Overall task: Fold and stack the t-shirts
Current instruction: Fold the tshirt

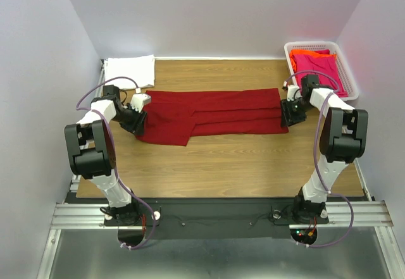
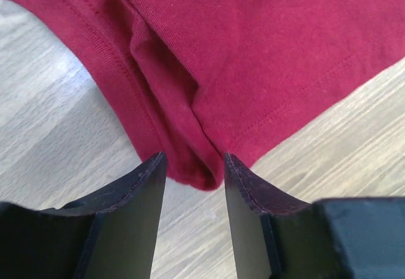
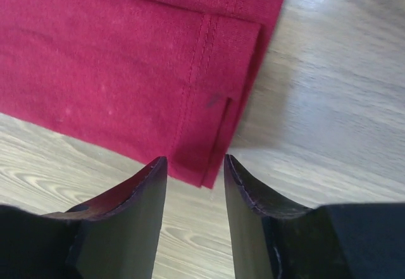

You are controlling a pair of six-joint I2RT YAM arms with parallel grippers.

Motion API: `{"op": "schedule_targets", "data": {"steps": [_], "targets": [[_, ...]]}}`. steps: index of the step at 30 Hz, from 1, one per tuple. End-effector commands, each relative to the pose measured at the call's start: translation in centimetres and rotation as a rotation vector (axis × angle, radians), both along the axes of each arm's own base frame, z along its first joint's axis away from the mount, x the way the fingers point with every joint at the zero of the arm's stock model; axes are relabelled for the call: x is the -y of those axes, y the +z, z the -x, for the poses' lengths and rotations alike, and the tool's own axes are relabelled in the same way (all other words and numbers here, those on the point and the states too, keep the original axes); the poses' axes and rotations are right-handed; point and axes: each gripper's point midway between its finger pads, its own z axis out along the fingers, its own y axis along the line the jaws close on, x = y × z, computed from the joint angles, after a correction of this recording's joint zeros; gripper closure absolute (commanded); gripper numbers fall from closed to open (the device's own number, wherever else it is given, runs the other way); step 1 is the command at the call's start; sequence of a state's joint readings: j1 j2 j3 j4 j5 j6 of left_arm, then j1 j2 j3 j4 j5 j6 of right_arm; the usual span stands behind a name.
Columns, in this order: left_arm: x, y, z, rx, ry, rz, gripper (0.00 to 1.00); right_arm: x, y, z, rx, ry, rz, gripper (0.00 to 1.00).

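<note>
Dark red knit t-shirt lies folded long. My left gripper at nine o'clock and right gripper at three straddle its stitched corners, narrowly parted.

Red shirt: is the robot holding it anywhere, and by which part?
Nothing is held yet. Both grippers are open: the left gripper straddles a bunched corner of the red shirt, the right gripper its hem corner, neither clamped.
</note>
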State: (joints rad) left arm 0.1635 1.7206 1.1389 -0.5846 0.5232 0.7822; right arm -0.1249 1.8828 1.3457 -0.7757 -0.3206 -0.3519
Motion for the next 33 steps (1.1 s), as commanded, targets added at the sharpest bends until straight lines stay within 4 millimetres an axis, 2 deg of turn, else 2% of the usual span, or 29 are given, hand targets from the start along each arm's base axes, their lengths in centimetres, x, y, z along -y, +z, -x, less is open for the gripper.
{"op": "schedule_targets", "data": {"steps": [1,11,15,22,25,26,27,28,33], "targets": [[0.7,0.6,-0.7,0.016,0.006,0.041,0.49,-0.4,0.6,-2.0,0.045,-0.044,-0.046,0.54],[0.7,-0.2,-0.8,-0.002,0.011,0.051,0.59,-0.3,-0.1,-2.0,0.023,-0.059,-0.045,0.62],[0.8,-0.3,-1.0,-0.005,0.012,0.057,0.74,-0.1,0.2,-2.3,0.032,-0.065,-0.036,0.72],[1.0,0.1,-1.2,0.001,0.013,0.068,0.99,0.5,1.2,-2.6,0.06,-0.068,-0.003,0.72],[1.0,0.6,-1.2,0.01,0.009,0.068,1.0,0.7,1.4,-2.4,0.067,-0.062,0.011,0.77],[1.1,0.8,-1.1,0.011,0.005,0.07,1.0,0.7,1.4,-2.5,0.069,-0.06,0.012,0.82],[1.1,1.1,-1.2,0.02,0.001,0.069,1.0,0.7,1.5,-2.5,0.07,-0.06,0.012,0.93],[1.0,1.4,-1.0,0.021,0.002,0.067,1.0,0.8,1.7,-2.4,0.075,-0.06,0.017,1.0],[0.2,3.4,-0.5,0.079,-0.012,0.04,1.0,1.3,3.0,-2.2,0.117,-0.038,0.047,0.99]]}}
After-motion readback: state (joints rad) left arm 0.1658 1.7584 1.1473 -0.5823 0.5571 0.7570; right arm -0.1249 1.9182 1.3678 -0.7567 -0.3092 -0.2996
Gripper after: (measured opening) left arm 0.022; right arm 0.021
